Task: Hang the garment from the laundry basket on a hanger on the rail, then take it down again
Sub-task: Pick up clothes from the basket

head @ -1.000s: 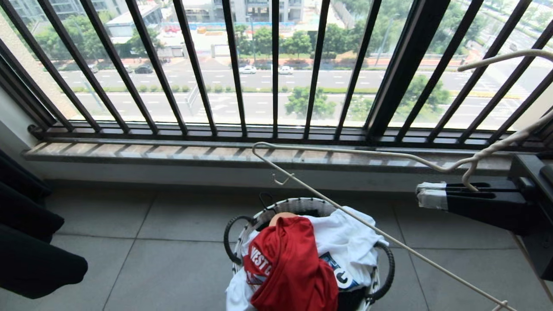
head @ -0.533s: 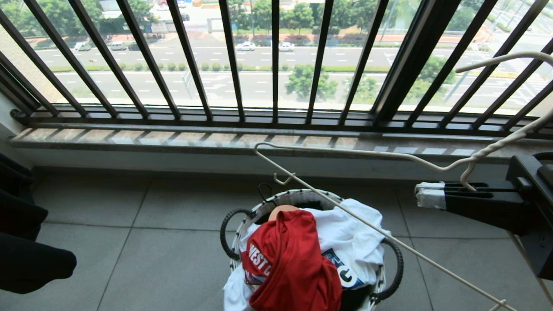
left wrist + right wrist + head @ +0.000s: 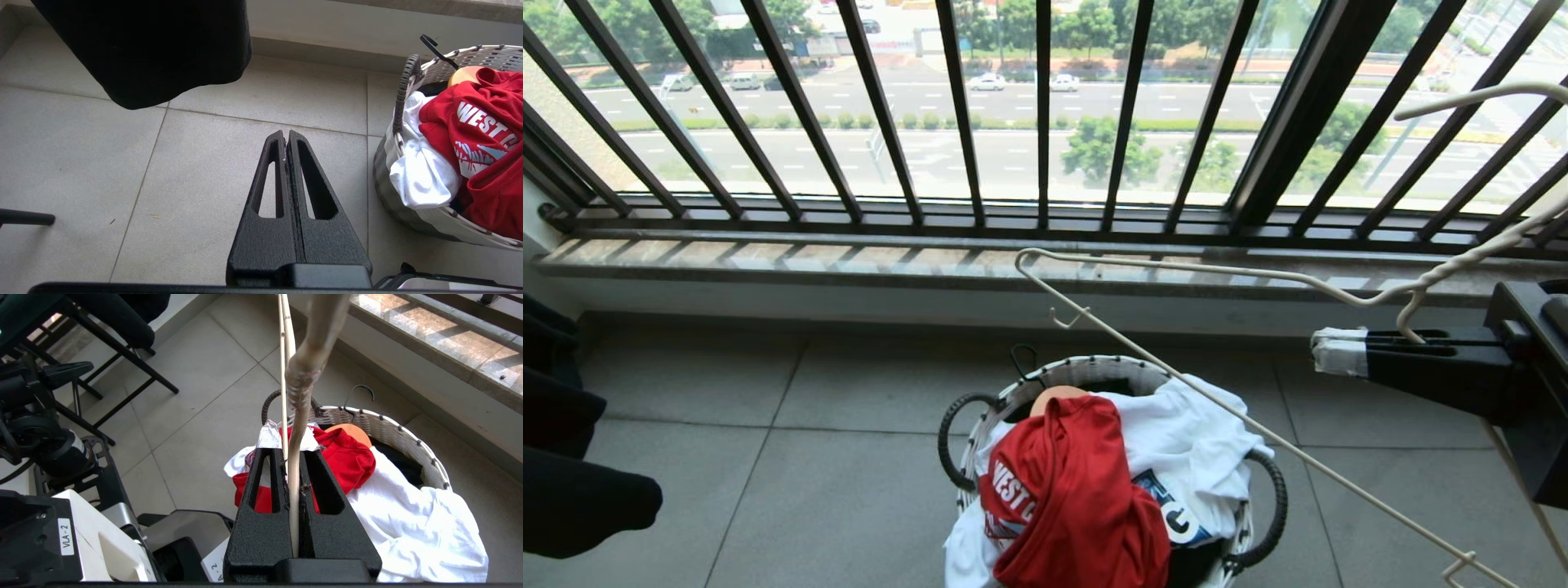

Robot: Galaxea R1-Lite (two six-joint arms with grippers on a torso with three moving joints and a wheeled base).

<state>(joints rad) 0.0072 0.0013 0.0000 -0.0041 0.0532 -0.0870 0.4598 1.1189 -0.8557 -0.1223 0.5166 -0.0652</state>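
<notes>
**Wire hanger being held above the laundry basket**

The hanger (image 3: 1176,371) is being gripped by the right gripper (image 3: 1331,361), whose jaws are being pressed together on the wire just below the twisted neck, as is being shown in the right wrist view, where the wire (image 3: 295,473) is being pinched between the two black fingers (image 3: 267,486). The right gripper is being held level at the right side of the head view, pointing toward the middle of the scene. The hanger is being carried tilted, with one shoulder corner reaching out toward the window sill (image 3: 849,261) and the long bar slanting down across the front of the laundry basket (image 3: 1086,371), above the clothes and apart from them.

The garment (image 3: 1078,498) is being kept in the laundry basket, bunched up on top, with part of its white chest print showing. A white T-shirt (image 3: 1192,457) is being seen lying beside it in the same basket, and the rounded end of a wooden hanger (image 3: 1054,397) is poking up behind the red cloth.

The left gripper (image 3: 286,141) is being held over bare floor tiles (image 3: 809,457) beside the basket, its jaws together on nothing. A black garment (image 3: 155,45) is being seen hanging near it. The window railing (image 3: 1045,114) is being seen behind the sill
</notes>
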